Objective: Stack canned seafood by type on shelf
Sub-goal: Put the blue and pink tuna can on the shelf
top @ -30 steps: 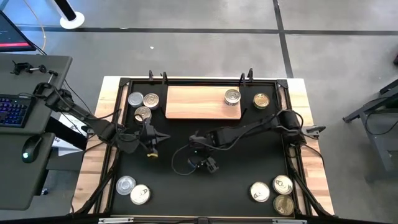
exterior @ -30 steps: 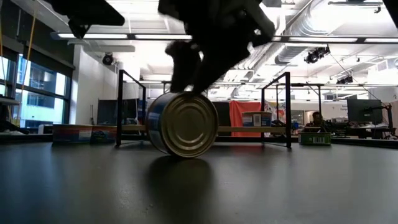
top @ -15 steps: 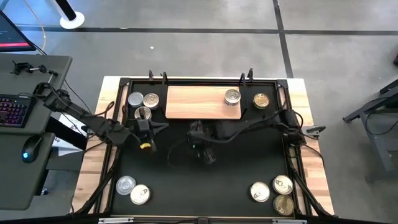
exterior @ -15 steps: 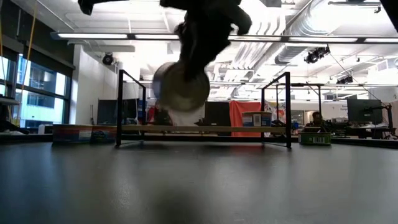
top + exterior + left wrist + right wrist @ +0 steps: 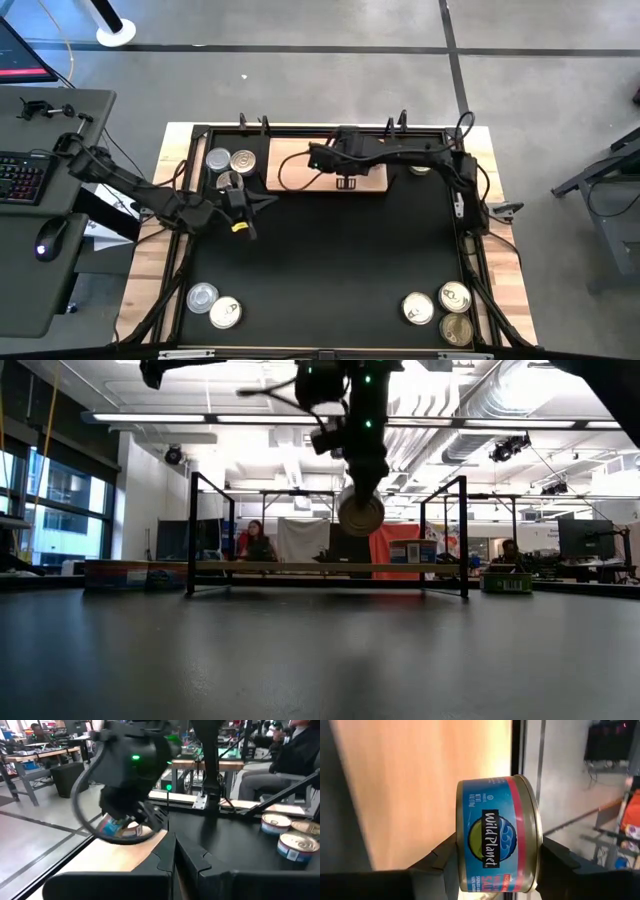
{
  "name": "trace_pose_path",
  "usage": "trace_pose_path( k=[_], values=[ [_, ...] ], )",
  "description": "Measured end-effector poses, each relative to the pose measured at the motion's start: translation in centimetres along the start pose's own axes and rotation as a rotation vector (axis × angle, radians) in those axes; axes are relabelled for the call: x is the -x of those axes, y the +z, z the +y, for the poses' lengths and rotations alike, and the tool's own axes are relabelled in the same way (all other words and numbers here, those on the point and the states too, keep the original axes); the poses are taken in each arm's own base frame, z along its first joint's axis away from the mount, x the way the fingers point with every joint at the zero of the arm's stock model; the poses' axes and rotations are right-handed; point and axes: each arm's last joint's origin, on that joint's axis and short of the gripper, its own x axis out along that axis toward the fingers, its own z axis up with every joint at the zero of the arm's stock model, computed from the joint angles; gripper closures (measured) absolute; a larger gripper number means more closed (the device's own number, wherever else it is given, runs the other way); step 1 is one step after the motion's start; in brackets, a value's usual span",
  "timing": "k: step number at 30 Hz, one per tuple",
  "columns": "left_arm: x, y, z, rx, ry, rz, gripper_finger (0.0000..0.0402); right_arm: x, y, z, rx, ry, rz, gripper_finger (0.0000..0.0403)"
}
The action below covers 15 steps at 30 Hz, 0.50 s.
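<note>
My right gripper point(image 5: 347, 181) hangs over the light-wood shelf point(image 5: 300, 165), shut on a blue-labelled can point(image 5: 492, 835) that shows as a round face in the low view point(image 5: 360, 512). My left gripper point(image 5: 240, 214) hovers shut and empty over the mat's left part, near three cans point(image 5: 230, 168) resting on their bases at the back left. In the left wrist view the right gripper and its can point(image 5: 120, 827) float above the shelf point(image 5: 125, 852). My right gripper pinches the can by its two flat ends, one finger point(image 5: 560, 862) on the rimmed end point(image 5: 536, 845) and the other on the opposite end point(image 5: 459, 845). The fingers slant down from above. The can is lifted clear over the shelf, on edge, with its label wall facing the wrist.
Two cans point(image 5: 214, 305) sit at the mat's front left and three point(image 5: 443, 312) at the front right. Another can point(image 5: 420, 165) shows partly under the right arm beside the shelf. Black posts point(image 5: 195, 535) stand at the shelf's ends. A keyboard desk point(image 5: 40, 200) lies left.
My right gripper has lifted the can, which stood on edge on the middle of the mat, and carried it up and toward the far edge, over the shelf, turning as it went. The can now hangs clear of the mat.
</note>
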Motion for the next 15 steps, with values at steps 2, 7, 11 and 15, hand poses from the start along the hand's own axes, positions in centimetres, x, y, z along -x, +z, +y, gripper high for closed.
trace_pose_path(
  k=[2,7,11,15],
  values=[
    [-0.2,-0.2,-0.2,-0.005,-0.003,0.009,0.0401,-0.9,0.0,-0.1,0.003,0.002,0.031,0.0232],
    [-0.5,-0.6,-0.5,0.001,-0.002,0.024,0.0401,-2.3,0.5,-0.3,0.014,-0.061,0.046,0.0232],
    [-0.7,-0.6,-0.7,0.006,-0.002,0.021,0.0402,-3.2,0.7,0.0,-0.003,-0.053,0.06,0.0232],
    [-0.8,-0.4,-0.9,0.028,-0.004,-0.002,0.0401,-4.6,0.8,0.3,-0.016,-0.039,0.096,0.0232]
  ],
)
